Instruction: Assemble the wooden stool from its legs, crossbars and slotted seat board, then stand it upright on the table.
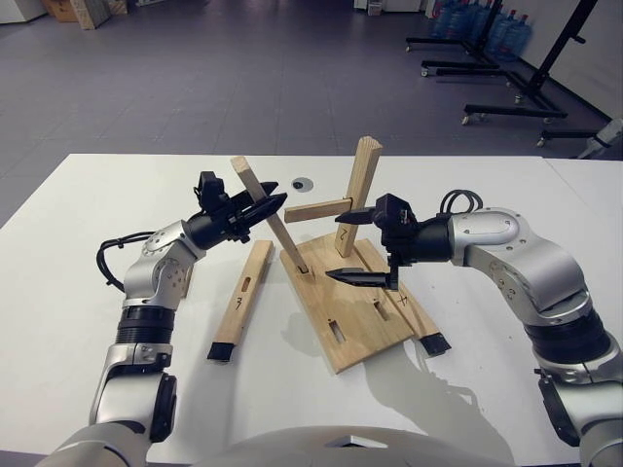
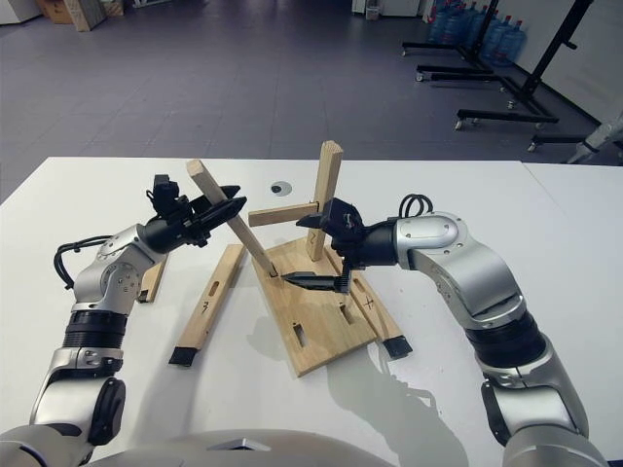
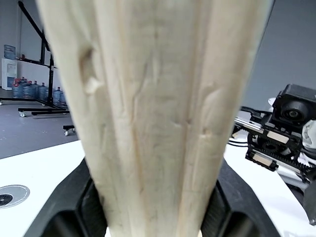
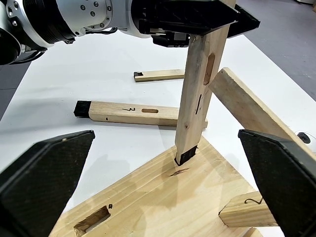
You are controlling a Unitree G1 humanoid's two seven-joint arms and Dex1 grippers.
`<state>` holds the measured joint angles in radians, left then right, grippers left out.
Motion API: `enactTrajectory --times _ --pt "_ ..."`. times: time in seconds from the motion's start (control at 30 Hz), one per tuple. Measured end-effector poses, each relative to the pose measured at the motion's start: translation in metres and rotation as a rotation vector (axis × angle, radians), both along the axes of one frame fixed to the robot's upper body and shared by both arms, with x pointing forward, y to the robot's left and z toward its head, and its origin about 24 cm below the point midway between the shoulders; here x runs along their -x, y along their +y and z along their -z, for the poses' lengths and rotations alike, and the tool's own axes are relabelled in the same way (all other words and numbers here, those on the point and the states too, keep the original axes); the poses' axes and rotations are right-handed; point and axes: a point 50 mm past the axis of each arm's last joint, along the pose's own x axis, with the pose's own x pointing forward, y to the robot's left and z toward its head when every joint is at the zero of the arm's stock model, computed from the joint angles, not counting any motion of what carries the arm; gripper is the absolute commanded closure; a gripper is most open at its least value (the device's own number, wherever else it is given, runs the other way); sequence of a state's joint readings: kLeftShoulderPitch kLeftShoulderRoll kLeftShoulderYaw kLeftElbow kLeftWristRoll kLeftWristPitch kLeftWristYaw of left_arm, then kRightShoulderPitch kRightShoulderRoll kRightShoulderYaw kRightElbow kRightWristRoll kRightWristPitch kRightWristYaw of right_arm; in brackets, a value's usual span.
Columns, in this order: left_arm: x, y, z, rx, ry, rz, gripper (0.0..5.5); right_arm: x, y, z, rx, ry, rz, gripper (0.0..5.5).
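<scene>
Left pincer (image 1: 258,209) clamps the tilted leg (image 1: 289,248); the right wrist view shows its black foot (image 4: 186,157) meeting the board (image 4: 148,197), with the right pincer (image 1: 336,248) wide.

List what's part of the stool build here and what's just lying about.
Job:
- slotted seat board
- tilted leg, held by left gripper
- upright leg with crossbar
- loose leg left of board
- leg along board's right edge
- right gripper, open

Lying about:
- table grommet
- wheeled stands
- water bottles
- cardboard boxes
</scene>
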<state>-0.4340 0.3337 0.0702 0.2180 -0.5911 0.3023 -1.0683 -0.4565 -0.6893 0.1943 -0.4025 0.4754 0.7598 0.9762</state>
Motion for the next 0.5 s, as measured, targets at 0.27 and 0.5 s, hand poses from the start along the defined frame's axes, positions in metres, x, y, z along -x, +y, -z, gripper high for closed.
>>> enactTrajectory --times 0.27,0.5 --pt "-0.0001 -0.0042 -0.001 -0.043 -0.014 0.027 3.46 -0.0003 0.0 -0.0001 -0.001 -0.002 0.006 0.14" --pt "-0.0001 -0.0042 -0.001 -0.042 -0.014 0.027 3.46 0.0007 0.0021 -0.0008 -0.016 0.001 -0.001 0.14"
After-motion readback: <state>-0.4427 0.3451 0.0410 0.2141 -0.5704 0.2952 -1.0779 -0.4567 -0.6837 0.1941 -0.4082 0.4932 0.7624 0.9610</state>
